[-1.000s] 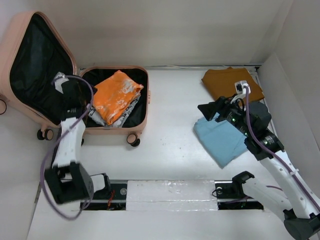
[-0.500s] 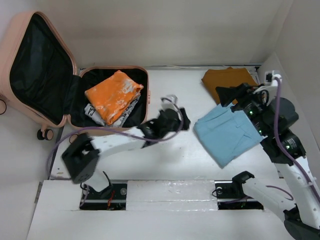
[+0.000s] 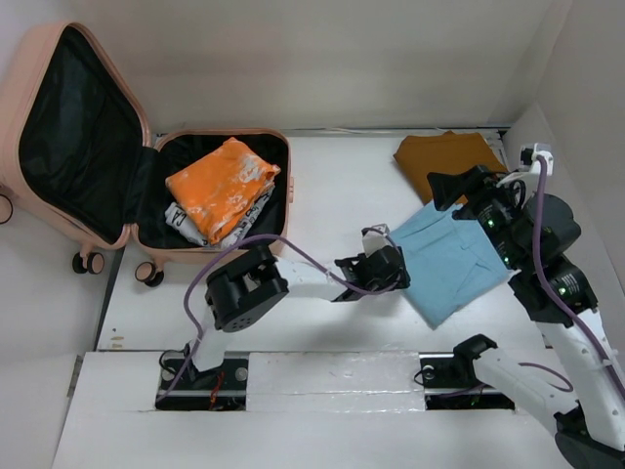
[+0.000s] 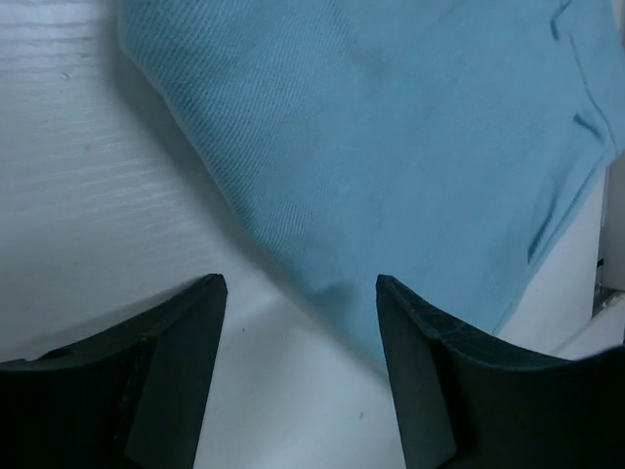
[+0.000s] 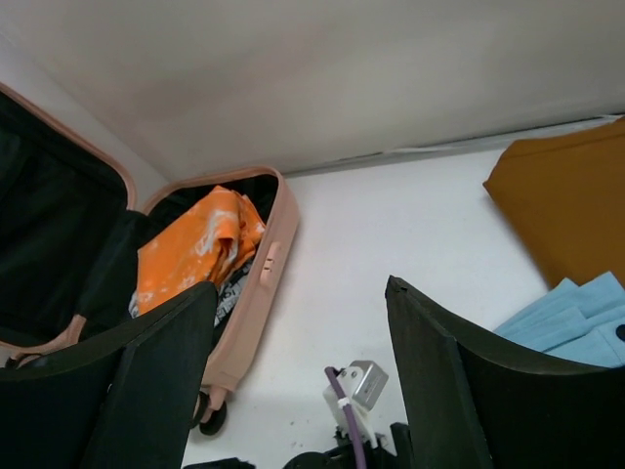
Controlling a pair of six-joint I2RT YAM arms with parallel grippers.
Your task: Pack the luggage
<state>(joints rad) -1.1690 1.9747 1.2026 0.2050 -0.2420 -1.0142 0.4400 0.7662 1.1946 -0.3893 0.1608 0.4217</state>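
Observation:
The luggage [image 3: 284, 210], a peach-pink hard-shell suitcase, lies open at the left with its black-lined lid standing up. A folded orange garment [image 3: 220, 184] lies in its base on a black-and-white item. A folded light blue garment [image 3: 454, 256] lies on the table at the right. My left gripper [image 3: 398, 272] is stretched across to its left edge, open and empty. In the left wrist view the blue garment [image 4: 391, 127] has an edge between the open fingers [image 4: 430, 371]. My right gripper [image 3: 435, 184] is open and empty, raised over the blue garment's far corner.
A folded mustard garment [image 3: 444, 156] lies at the back right, beside the white side wall. In the right wrist view I see the luggage [image 5: 278, 234], the orange garment [image 5: 195, 244], the mustard garment [image 5: 566, 205] and bare white table between them.
My left arm has swung from the suitcase across the table to the blue garment's left edge. My right gripper has risen higher above the table and drawn back to the right.

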